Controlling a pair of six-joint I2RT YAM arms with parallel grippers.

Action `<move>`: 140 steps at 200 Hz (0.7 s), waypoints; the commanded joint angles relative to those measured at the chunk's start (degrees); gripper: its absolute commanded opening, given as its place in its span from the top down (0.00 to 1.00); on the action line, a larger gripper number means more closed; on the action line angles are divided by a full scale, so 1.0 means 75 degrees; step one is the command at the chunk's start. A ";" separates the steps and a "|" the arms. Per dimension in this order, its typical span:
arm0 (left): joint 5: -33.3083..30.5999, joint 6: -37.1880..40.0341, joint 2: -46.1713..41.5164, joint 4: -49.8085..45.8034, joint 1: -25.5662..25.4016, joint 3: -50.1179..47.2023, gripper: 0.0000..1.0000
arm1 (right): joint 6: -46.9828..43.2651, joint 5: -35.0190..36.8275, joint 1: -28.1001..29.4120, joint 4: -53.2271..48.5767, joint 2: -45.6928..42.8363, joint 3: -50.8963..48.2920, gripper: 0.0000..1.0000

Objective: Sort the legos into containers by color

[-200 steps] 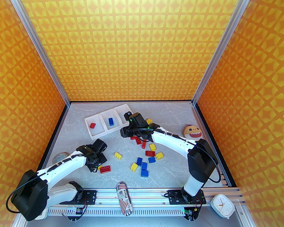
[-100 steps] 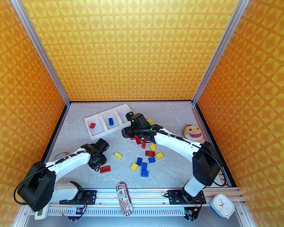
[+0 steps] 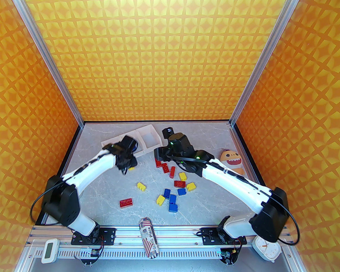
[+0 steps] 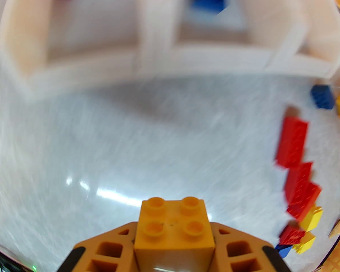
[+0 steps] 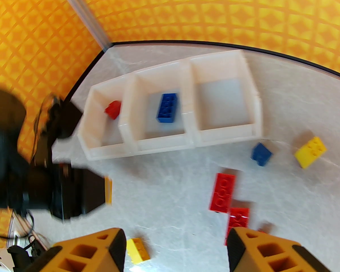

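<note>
Since the end bin (image 5: 222, 101) awaits yellow, my left claw (image 4: 173, 238) pinches a yellow lego (image 4: 172, 222) just short of the containers' (image 5: 164, 147) near wall; my right claw (image 5: 177, 245) hangs spread and empty, near them.

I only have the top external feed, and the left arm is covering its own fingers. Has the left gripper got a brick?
Observer: Yes. The left wrist view shows the left gripper shut on a yellow brick with four studs.
Operator: What is in the containers under that arm?
Observer: The right wrist view shows one red brick in the end bin and one blue brick in the middle bin.
Operator: And the right gripper?
Observer: It is open, with nothing between its jaws.
</note>
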 commanded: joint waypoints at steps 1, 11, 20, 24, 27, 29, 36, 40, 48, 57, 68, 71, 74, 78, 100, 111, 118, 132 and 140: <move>-0.0108 0.0913 0.0702 -0.0440 0.0114 0.1042 0.73 | 0.0211 0.0481 -0.0061 -0.0277 -0.0521 -0.0448 0.35; -0.0114 0.1053 0.1074 -0.0478 0.0136 0.1651 0.73 | 0.0228 0.0536 -0.0081 -0.0292 -0.0687 -0.0623 0.35; -0.0120 0.1192 0.1411 -0.0492 0.0153 0.2222 0.73 | 0.0240 0.0587 -0.0098 -0.0331 -0.0823 -0.0751 0.35; -0.0121 0.1242 0.1562 -0.0533 0.0164 0.2476 0.74 | 0.0253 0.0594 -0.0116 -0.0344 -0.0877 -0.0804 0.35; -0.0120 0.1280 0.1690 -0.0567 0.0172 0.2657 0.74 | 0.0256 0.0594 -0.0121 -0.0356 -0.0900 -0.0824 0.35; -0.0118 0.1307 0.1767 -0.0595 0.0176 0.2791 0.74 | 0.0247 0.0593 -0.0131 -0.0365 -0.0927 -0.0855 0.35; -0.0113 0.1351 0.2030 -0.0753 0.0199 0.3226 0.75 | 0.0227 0.0586 -0.0145 -0.0415 -0.0999 -0.0919 0.35; -0.0117 0.1372 0.2163 -0.0805 0.0214 0.3427 0.75 | 0.0222 0.0591 -0.0157 -0.0440 -0.1030 -0.0932 0.35; -0.0122 0.1444 0.2383 -0.0806 0.0247 0.3774 0.75 | 0.0195 0.0607 -0.0169 -0.0532 -0.1089 -0.0936 0.35; -0.0119 0.1541 0.2650 -0.0829 0.0285 0.4166 0.75 | 0.0160 0.0627 -0.0169 -0.0609 -0.1165 -0.0965 0.35; -0.0117 0.1709 0.3044 -0.0963 0.0320 0.4792 0.75 | 0.0153 0.0640 -0.0176 -0.0658 -0.1265 -0.1018 0.35; -0.0122 0.1782 0.3163 -0.0991 0.0332 0.4955 0.75 | 0.0155 0.0643 -0.0180 -0.0660 -0.1290 -0.1029 0.35; -0.0120 0.1826 0.3277 -0.1021 0.0337 0.5080 0.75 | 0.0149 0.0641 -0.0181 -0.0670 -0.1315 -0.1041 0.35; -0.0115 0.1874 0.3430 -0.1061 0.0352 0.5332 0.75 | 0.0135 0.0646 -0.0181 -0.0672 -0.1341 -0.1060 0.35; -0.0103 0.2170 0.4182 -0.1083 0.0386 0.6555 0.75 | 0.0158 0.0669 -0.0181 -0.0708 -0.1440 -0.1125 0.35; -0.0109 0.2213 0.4556 -0.1097 0.0426 0.7114 0.75 | 0.0183 0.0674 -0.0181 -0.0732 -0.1451 -0.1147 0.35; -0.0108 0.2252 0.4754 -0.1109 0.0448 0.7449 0.75 | 0.0213 0.0675 -0.0181 -0.0767 -0.1451 -0.1145 0.35; -0.0038 0.2237 0.5190 -0.1120 0.0513 0.8056 0.74 | 0.0258 0.0676 -0.0181 -0.0812 -0.1450 -0.1135 0.35; 0.0014 0.2240 0.5381 -0.1077 0.0544 0.8323 0.74 | 0.0266 0.0677 -0.0181 -0.0835 -0.1451 -0.1120 0.35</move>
